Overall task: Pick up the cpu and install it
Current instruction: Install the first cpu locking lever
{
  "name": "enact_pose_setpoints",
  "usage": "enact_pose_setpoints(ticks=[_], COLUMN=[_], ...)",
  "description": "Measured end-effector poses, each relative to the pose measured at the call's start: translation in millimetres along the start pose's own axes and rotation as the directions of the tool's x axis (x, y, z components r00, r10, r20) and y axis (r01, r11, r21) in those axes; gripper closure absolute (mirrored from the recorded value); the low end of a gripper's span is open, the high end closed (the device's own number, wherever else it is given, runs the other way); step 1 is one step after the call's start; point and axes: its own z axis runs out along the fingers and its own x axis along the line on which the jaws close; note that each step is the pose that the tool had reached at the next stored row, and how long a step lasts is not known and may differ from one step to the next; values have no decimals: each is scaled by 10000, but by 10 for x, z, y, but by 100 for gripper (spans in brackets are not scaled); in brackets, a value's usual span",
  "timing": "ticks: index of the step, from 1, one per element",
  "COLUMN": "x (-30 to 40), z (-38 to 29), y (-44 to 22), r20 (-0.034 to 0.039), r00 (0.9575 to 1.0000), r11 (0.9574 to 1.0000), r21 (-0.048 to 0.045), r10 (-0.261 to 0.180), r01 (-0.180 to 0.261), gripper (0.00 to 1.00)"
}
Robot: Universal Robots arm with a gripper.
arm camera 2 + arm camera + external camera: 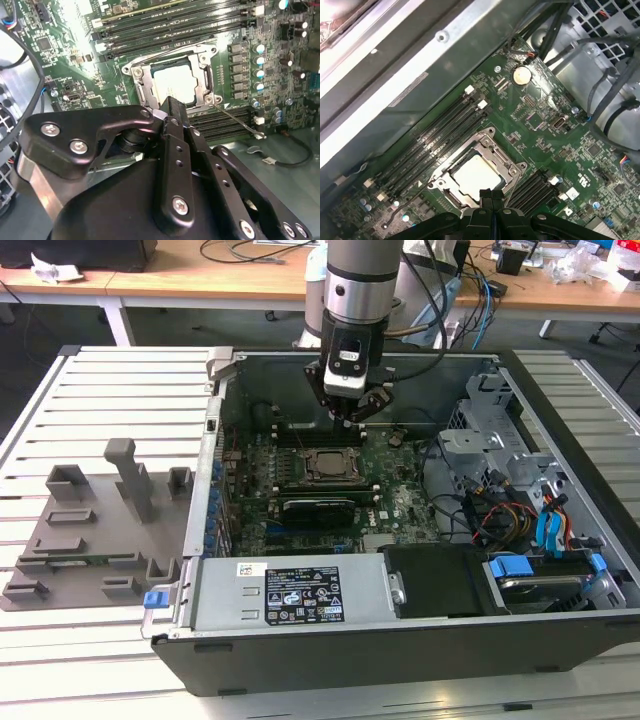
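Arm comes down near-vertical from the top of the exterior view, grey wrist segment above a black tool mount. Tool (349,416) points straight down, black linkages splayed to either side. Fingers (172,117) are pressed together at the tips, nothing between them; in the first wrist view the tool (491,196) shows the same closed seam.

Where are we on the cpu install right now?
Done, by the look of it: the cpu lies inside the socket frame on the motherboard, its pale top showing in both wrist views. In hand: nothing; the gripper hangs above the socket, fingers together. Left: the frame looks open and its lever unlatched.
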Motion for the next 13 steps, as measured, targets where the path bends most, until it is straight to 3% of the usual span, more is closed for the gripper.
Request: enact_pose_setpoints(ticks=[5,8,11,13], x=[0,0,0,0], z=[0,0,0,0], y=[0,0,0,0], r20=[47,77,116,131], r00=[9961,9899,9779,9721], r11=[9961,9899,9779,9721], r21=[-26,-40,-54,-60], r10=[-885,-1416,-2088,-2343], r01=[885,1416,2089,2344], gripper=[89,89,89,89])
